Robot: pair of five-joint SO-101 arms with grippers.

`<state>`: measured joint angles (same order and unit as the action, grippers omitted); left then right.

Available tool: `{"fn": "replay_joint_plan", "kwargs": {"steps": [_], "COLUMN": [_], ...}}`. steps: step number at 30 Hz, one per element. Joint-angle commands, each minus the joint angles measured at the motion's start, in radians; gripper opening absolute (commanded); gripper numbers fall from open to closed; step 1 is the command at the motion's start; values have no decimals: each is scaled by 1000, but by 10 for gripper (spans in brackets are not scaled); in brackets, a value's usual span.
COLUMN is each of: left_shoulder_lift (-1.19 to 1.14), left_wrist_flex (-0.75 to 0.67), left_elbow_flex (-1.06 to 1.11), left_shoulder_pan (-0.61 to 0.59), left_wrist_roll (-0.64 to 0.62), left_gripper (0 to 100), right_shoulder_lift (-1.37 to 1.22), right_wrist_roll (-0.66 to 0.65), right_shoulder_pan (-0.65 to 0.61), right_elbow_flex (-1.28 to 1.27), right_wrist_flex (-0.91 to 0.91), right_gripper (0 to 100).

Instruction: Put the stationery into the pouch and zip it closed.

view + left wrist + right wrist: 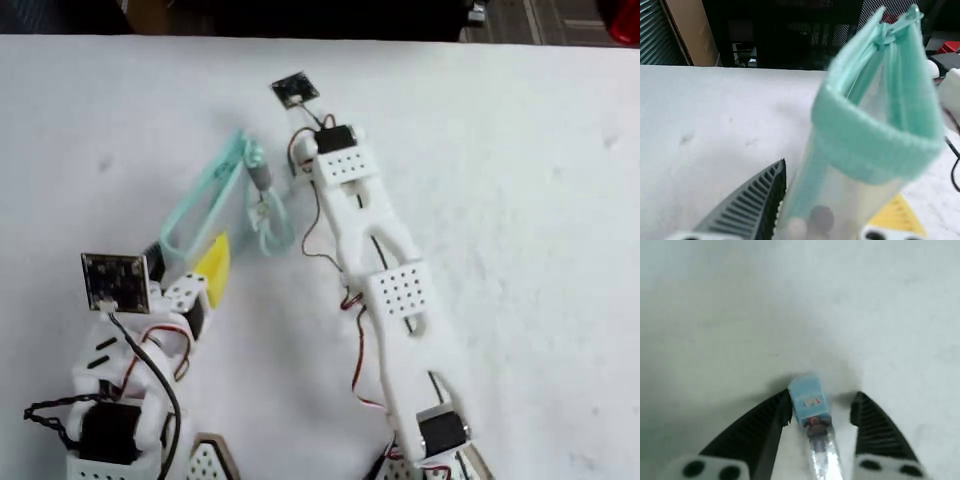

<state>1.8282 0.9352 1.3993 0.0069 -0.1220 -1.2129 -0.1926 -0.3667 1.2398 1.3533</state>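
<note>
A mint-green zip pouch (205,195) lies slanted on the white table, its zip mouth (875,135) gaping open. My left gripper (190,262) is shut on the pouch's near end, which sits pinched between the dark finger (755,205) and the yellow finger (897,220). Just past the pouch's far end hangs my right gripper (265,205), low over the table. Its two dark fingers stand open around a small clear stationery item with a light-blue cap (807,395). The item rests against one finger, with a gap to the other.
The white table (520,200) has free room to the right and far left. Its far edge runs along the top of the high view, with a dark room behind. Red wires (360,340) hang along the right arm.
</note>
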Motion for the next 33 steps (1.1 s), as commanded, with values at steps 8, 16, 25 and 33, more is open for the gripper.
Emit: {"fn": "replay_joint_plan", "kwargs": {"steps": [8, 16, 25, 33], "left_shoulder_lift": [-10, -10, -10, -10], "left_wrist_flex": [2, 6, 63, 61], "left_elbow_flex": [-6, -9, -48, -46], "left_shoulder_pan": [12, 7, 5, 5], "left_wrist_roll": [-6, -12, -77, -77], "left_gripper": [234, 234, 234, 234], "right_shoulder_lift": [-44, 114, 384, 854], "right_wrist_roll": [-14, -14, -14, -6], "right_shoulder_pan": [7, 8, 8, -21], "right_elbow_flex": [443, 425, 417, -34], "right_wrist_flex": [308, 366, 375, 374], "right_gripper": [15, 16, 16, 16]}}
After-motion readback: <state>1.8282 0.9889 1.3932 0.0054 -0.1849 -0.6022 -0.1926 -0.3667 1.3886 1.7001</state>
